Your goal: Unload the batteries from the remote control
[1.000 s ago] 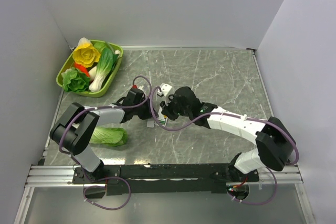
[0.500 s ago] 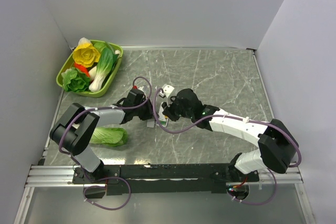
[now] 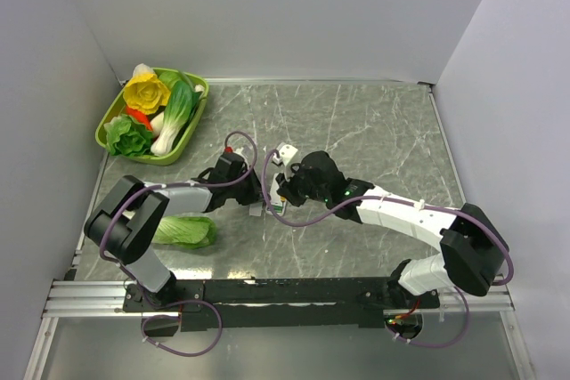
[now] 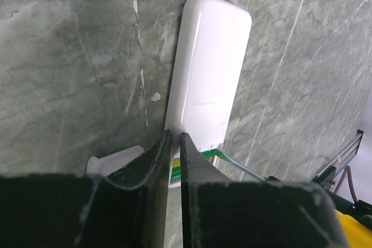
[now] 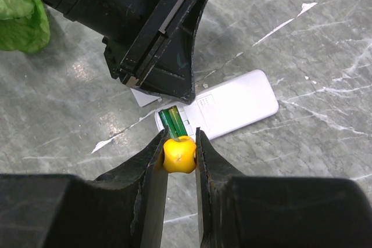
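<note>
The white remote control (image 5: pixel 232 108) lies face down on the marble table, with its compartment open at one end. Two green batteries (image 5: pixel 172 122) sit side by side in it. My right gripper (image 5: pixel 179 154) is shut on the yellow screwdriver handle (image 5: pixel 179 154), right at the battery end. The screwdriver shaft (image 4: pixel 247 168) reaches the compartment. My left gripper (image 4: pixel 173 141) is shut, with its tips pressed down on the remote (image 4: pixel 209 79) beside the batteries (image 4: pixel 174 168). In the top view both grippers meet over the remote (image 3: pixel 272 206).
The small white cover piece (image 5: pixel 141 97) lies next to the remote's open end. A green leafy vegetable (image 3: pixel 183 230) lies at the front left. A green tray (image 3: pixel 110 117) of toy vegetables stands at the back left corner. Grey walls enclose the table.
My right arm has shifted slightly right and toward the near edge, with the screwdriver still in its grip. The left gripper has hardly moved.
</note>
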### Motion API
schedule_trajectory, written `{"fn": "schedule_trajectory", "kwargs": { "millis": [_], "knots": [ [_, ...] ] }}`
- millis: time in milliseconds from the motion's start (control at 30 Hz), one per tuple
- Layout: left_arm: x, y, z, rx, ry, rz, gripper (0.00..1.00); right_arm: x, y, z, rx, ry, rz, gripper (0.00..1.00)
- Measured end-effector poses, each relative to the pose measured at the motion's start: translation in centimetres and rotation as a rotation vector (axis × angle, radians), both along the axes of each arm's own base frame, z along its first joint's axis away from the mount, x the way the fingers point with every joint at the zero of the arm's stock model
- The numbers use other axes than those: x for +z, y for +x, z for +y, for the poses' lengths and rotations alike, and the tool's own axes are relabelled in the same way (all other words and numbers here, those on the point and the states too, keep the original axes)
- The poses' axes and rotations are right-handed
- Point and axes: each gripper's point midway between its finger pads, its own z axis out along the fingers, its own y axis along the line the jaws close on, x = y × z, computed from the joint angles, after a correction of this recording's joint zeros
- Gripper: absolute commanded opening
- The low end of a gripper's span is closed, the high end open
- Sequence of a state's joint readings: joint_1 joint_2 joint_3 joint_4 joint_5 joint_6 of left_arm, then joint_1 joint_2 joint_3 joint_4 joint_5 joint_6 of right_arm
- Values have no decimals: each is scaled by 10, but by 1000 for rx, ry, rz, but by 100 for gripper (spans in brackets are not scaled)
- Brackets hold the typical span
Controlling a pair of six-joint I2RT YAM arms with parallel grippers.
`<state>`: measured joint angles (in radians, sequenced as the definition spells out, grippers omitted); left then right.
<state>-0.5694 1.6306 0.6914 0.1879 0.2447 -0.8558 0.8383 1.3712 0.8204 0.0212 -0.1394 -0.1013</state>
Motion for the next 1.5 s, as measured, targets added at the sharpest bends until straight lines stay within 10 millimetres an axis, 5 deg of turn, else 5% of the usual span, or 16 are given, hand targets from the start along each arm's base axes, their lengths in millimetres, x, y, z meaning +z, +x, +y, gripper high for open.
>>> {"fn": "schedule_trajectory", "kwargs": {
  "millis": [600, 1500],
  "knots": [
    [-4, -20, -7, -47, 11, 36, 26, 1, -1, -6, -6, -50, 19, 0],
    [-5, -22, -9, -57, 1, 47, 15, -1, -2, -3, 25, -46, -2, 0]
  ]
}}
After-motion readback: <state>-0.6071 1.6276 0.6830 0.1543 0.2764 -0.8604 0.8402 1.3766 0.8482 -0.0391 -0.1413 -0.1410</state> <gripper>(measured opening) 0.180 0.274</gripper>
